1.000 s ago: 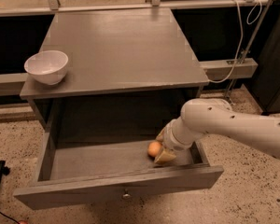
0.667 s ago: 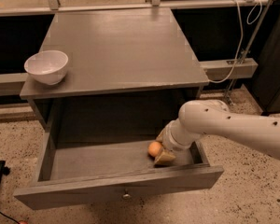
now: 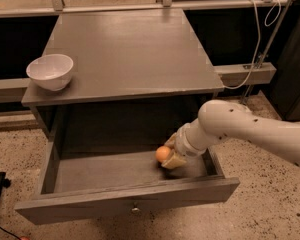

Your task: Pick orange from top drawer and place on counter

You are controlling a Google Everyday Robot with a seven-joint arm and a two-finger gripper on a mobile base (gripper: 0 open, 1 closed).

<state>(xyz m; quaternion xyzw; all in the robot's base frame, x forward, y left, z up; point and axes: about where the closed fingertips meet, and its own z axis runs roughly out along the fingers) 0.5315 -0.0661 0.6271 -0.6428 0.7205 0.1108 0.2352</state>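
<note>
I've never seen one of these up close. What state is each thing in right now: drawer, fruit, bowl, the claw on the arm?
drawer: pulled out, open.
orange: inside the drawer, toward its right side, at the gripper.
gripper: down inside the drawer, right against the orange.
bowl: upright on the counter's front left corner, nothing visible in it.
counter: bears the bowl; the orange is not on it yet.

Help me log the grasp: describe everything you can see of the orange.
The orange is small, round, smooth and bright orange, apparently whole. It is inside the open top drawer, toward the right side, low over its floor. The gripper is against it from the right, hiding part of it. Whether it rests on the floor or is lifted cannot be told.
</note>
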